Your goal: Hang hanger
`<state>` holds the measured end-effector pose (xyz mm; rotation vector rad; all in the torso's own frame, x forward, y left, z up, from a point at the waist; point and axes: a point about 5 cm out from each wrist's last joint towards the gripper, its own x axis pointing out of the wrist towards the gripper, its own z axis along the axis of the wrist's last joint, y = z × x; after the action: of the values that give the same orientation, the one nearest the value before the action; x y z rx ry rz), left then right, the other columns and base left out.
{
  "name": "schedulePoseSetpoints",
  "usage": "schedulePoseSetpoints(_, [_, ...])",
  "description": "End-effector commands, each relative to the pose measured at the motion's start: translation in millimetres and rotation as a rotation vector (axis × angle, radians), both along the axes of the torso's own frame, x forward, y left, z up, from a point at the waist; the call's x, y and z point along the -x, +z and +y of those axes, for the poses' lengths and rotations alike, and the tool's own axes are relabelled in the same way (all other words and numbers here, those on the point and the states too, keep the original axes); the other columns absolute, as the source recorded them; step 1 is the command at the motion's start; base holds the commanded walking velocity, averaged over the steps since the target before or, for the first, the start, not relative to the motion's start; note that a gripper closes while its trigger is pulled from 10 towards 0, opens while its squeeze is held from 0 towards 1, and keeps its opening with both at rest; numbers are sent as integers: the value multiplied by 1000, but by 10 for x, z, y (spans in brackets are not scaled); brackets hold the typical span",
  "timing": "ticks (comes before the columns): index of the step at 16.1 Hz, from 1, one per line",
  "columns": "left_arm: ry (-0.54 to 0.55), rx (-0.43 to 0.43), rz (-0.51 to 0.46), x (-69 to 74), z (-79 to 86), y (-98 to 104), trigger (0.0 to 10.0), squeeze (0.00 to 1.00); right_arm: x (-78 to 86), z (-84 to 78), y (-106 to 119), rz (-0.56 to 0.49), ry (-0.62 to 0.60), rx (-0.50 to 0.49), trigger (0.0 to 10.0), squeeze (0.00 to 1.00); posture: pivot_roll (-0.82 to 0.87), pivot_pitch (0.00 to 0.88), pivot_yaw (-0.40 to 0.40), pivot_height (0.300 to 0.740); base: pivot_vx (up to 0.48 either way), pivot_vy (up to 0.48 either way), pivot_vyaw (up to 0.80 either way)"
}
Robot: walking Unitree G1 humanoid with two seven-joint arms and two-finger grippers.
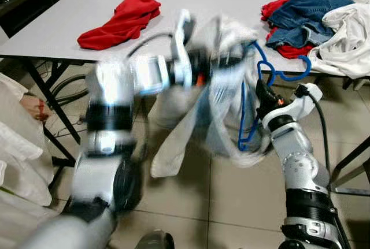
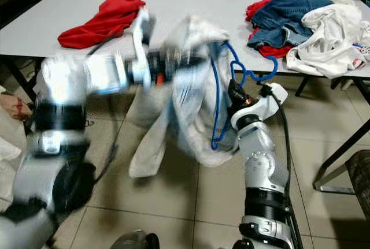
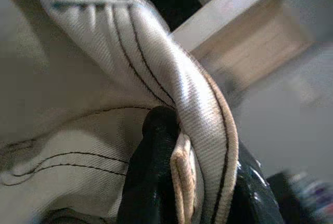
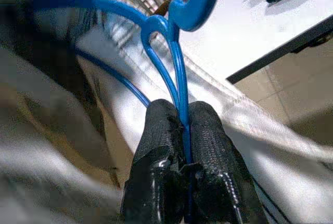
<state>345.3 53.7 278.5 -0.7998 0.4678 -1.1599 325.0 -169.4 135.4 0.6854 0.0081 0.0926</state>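
My right gripper [image 4: 183, 130] pinches the blue plastic hanger [image 1: 250, 107] below its hook, long axis upright; my left gripper [image 3: 179, 146] at nine o'clock clamps the pale denim garment [image 1: 217, 110].

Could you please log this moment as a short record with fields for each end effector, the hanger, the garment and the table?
right end effector: shut on blue hanger's thin wire
left end effector: pinching a fold of the garment
blue hanger: held in front of the table edge, partly inside the garment
pale denim garment: draped between both arms, blurred
table: holds red cloth, jeans, white clothing
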Motion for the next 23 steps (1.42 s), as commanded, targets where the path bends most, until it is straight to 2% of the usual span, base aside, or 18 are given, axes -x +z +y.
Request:
schedulePoseSetpoints(1, [-18,134,11,-13,6,228,0,0,-6,4,-19,-2,-14,22,10000,0,15,0,78,740,0,0,0])
schedulePoseSetpoints(2, [-16,158,26,-29,14,258,0,0,-2,9,-34,1,-14,27,10000,0,15,0,78,740,0,0,0])
schedulePoseSetpoints(3, [41,208,62,-109,74,329,0,0,36,48,-82,6,10,117,10000,0,23,0,74,740,0,0,0])
schedulePoseSetpoints(5, [146,242,104,-210,169,376,0,0,102,108,-150,12,61,259,10000,0,24,0,72,740,0,0,0])
schedulePoseSetpoints(6, [241,267,132,-305,294,391,0,0,184,141,-221,36,113,337,10000,0,23,0,72,740,0,0,0])
schedulePoseSetpoints(7, [271,275,145,-333,336,399,0,0,213,149,-245,44,127,357,10000,0,21,0,71,740,0,0,0])
schedulePoseSetpoints(8, [386,350,195,-445,528,459,0,0,351,119,-359,91,145,447,10000,0,19,0,71,740,0,0,0])
schedulePoseSetpoints(10, [465,276,162,-485,637,450,0,0,456,69,-409,122,130,465,10000,0,16,0,74,740,0,0,0])
schedulePoseSetpoints(11, [546,183,128,-528,709,397,0,0,508,45,-399,134,133,471,10000,0,14,0,76,740,0,0,0])
schedulePoseSetpoints(12, [661,48,76,-590,796,271,0,0,553,17,-353,143,149,472,10000,0,13,0,76,740,0,0,0])
schedulePoseSetpoints(15, [879,-171,29,-698,975,-69,0,0,623,-12,-212,138,202,419,10000,0,6,0,77,740,0,0,0])
schedulePoseSetpoints(16, [972,-326,-20,-718,1084,-299,0,0,664,-37,-121,132,216,378,10000,0,2,0,77,740,0,0,0])
schedulePoseSetpoints(17, [1019,-577,-138,-698,1181,-562,0,0,689,-76,-23,124,200,317,10000,0,1,0,78,740,0,0,0])
schedulePoseSetpoints(18, [1019,-692,-195,-678,1213,-684,0,0,697,-92,22,117,193,292,10000,0,-2,0,78,740,0,0,0])
schedulePoseSetpoints(19, [977,-868,-249,-613,1252,-964,0,0,695,-123,138,88,171,239,10000,0,-8,0,80,740,0,0,0])
schedulePoseSetpoints(20, [900,-1005,-283,-522,1244,-1247,0,0,678,-133,256,52,162,203,10000,0,-15,0,79,740,0,0,0])
schedulePoseSetpoints(21, [827,-1091,-304,-431,1201,-1483,0,0,653,-128,337,34,165,199,10000,0,-19,0,76,740,0,0,0])
schedulePoseSetpoints(23, [702,-1139,-317,-281,1065,-1794,0,0,616,-111,402,34,176,205,10000,0,-23,0,64,740,0,0,0])
